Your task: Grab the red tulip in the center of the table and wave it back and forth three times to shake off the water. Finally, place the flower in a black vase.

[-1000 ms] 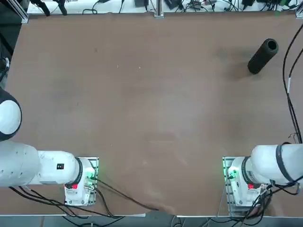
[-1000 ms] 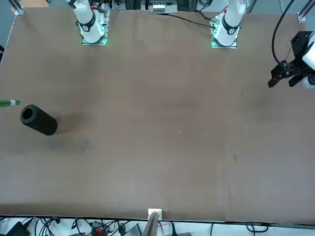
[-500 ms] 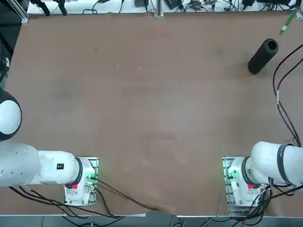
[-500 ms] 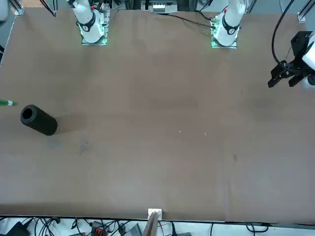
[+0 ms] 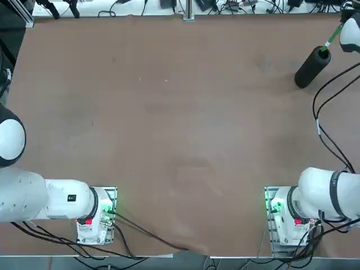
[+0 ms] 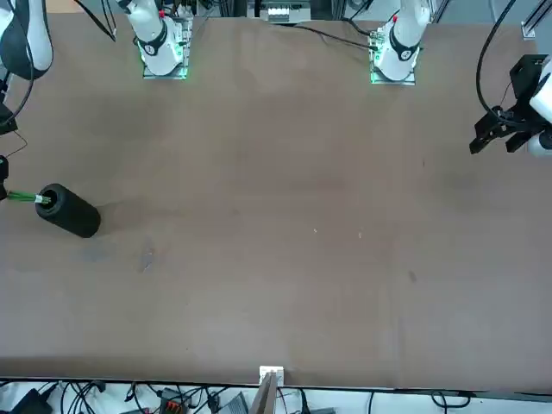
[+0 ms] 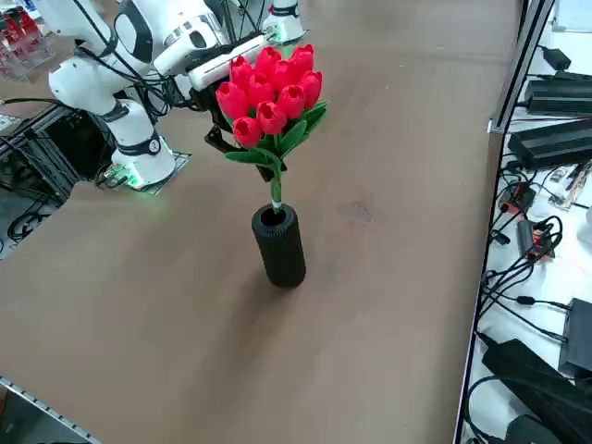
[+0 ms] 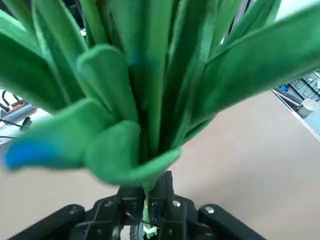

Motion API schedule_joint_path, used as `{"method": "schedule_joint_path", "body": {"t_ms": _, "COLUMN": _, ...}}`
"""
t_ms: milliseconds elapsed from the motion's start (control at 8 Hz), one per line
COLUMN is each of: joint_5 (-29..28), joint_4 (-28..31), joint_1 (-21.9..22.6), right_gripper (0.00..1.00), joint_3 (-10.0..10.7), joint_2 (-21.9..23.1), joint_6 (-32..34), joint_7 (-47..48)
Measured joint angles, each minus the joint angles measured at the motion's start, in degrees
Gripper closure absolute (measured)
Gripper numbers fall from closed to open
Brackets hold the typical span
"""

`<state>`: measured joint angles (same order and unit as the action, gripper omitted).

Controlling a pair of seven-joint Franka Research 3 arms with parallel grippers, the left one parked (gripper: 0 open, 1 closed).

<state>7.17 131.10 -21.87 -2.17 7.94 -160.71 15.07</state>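
Note:
The red tulip (image 7: 271, 88) hangs upright over the black vase (image 7: 279, 245), which stands near the far right corner of the table (image 5: 180, 112). Its thin green stem (image 7: 276, 192) reaches down into the vase's round mouth. My right gripper (image 8: 145, 219) is shut on the stem just under the leaves (image 8: 150, 100), which fill the right wrist view. In the top view only the stem (image 5: 332, 37) shows, touching the mouth of the vase (image 5: 311, 67), with the wrist at the picture's edge. From the front, the stem (image 6: 23, 197) meets the vase (image 6: 67, 210).
Cables and black power bricks (image 7: 555, 143) lie on the floor past the table's far edge, close to the vase. The right arm's own cable (image 5: 326, 124) loops over the table's right side. The parked left arm (image 6: 517, 112) hangs at the other side.
The green stem tip has moved from beside the vase to its mouth and now enters it. The right arm's wrist has come into view at the edges of the top and front views.

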Motion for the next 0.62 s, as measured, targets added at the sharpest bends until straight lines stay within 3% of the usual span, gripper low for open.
{"method": "schedule_joint_path", "body": {"t_ms": 625, "joint_5": 0.0, "joint_4": 1.5, "joint_1": -0.4, "right_gripper": 0.92, "joint_3": 0.0, "joint_2": -0.2, "joint_6": -1.3, "joint_7": 0.4}}
